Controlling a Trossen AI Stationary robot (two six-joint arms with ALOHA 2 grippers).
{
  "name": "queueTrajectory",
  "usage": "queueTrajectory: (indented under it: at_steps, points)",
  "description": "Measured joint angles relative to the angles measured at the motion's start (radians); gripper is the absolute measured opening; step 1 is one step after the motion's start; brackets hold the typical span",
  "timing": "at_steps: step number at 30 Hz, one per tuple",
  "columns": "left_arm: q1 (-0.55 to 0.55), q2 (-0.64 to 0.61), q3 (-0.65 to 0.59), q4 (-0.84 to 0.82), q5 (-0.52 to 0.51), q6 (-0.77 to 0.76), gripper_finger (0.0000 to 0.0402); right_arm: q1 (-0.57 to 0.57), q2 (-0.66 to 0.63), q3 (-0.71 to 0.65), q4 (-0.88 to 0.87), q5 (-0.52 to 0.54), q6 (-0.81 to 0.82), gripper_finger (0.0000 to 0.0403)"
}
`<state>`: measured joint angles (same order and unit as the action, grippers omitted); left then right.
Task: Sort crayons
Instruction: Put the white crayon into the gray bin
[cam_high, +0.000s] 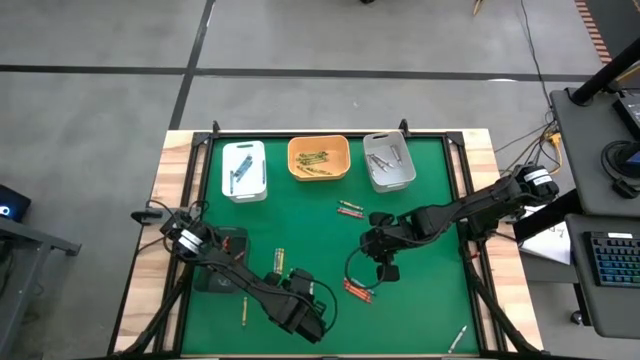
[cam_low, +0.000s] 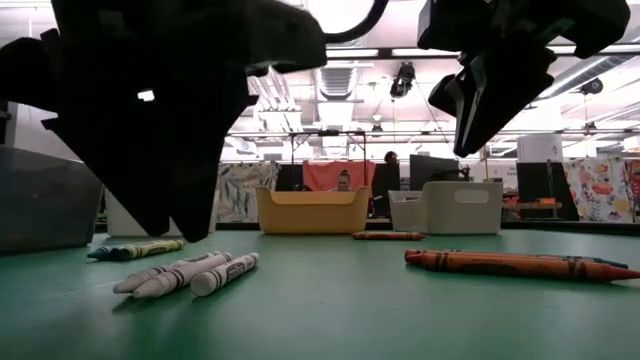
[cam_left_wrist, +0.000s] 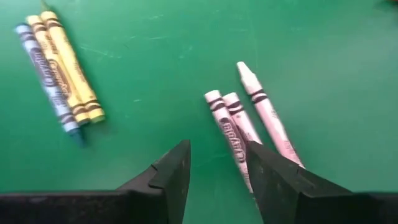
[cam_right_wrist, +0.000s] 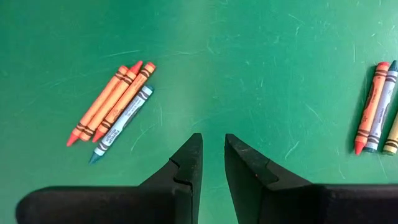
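Observation:
Three grey-white crayons (cam_left_wrist: 239, 118) lie side by side on the green mat, and they also show in the low view (cam_low: 190, 272). Two yellow crayons and a blue one (cam_left_wrist: 59, 71) lie next to them. My left gripper (cam_left_wrist: 217, 171) is open just above the mat, one finger over the white crayons' ends; I cannot tell whether it touches them. My right gripper (cam_right_wrist: 211, 155) is slightly open and empty, raised above the mat (cam_low: 490, 90). Three orange crayons and a blue one (cam_right_wrist: 115, 109) lie in front of it.
A white tray (cam_high: 244, 170), an orange tray (cam_high: 319, 158) and a grey tray (cam_high: 389, 162) stand in a row at the far edge, each holding crayons. Loose crayons lie at mid-table (cam_high: 350, 210), near the right gripper (cam_high: 358, 290) and at the near edge (cam_high: 458, 338).

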<state>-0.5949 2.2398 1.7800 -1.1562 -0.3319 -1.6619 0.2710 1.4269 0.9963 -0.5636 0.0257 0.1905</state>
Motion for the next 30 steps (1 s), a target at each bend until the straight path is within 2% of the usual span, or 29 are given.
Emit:
queueTrajectory:
  at_steps: [30]
  points:
    - [-0.006,0.000,-0.035,0.040,0.000,-0.003,0.0139,0.000,0.000,-0.016,0.000,0.000,0.000,0.0057]
